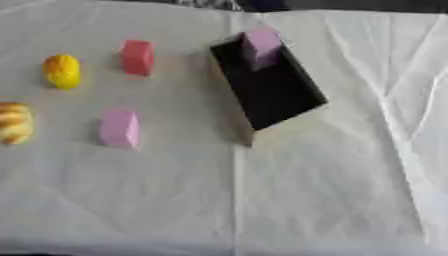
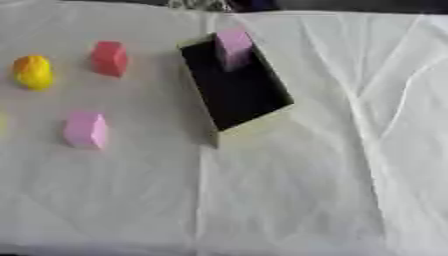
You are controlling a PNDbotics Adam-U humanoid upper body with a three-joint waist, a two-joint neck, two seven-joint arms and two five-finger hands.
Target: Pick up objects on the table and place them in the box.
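A box (image 1: 278,119) with a dark inside lies askew at the upper middle of the white cloth. A pale purple block (image 1: 261,45) sits inside it at its far end. To the box's left a red block (image 1: 137,57) and a yellow rounded object (image 1: 62,71) lie on the cloth. Nearer, a pink block (image 1: 119,129) stands alone. At the left edge a yellow and brown striped object (image 1: 13,122) shows in the left eye view, and just a sliver of it in the right. Neither of my hands appears in either view.
The white cloth (image 1: 289,200) covers the whole table, with creases running down its right side. A dark strip lies beyond the far edge (image 2: 332,5).
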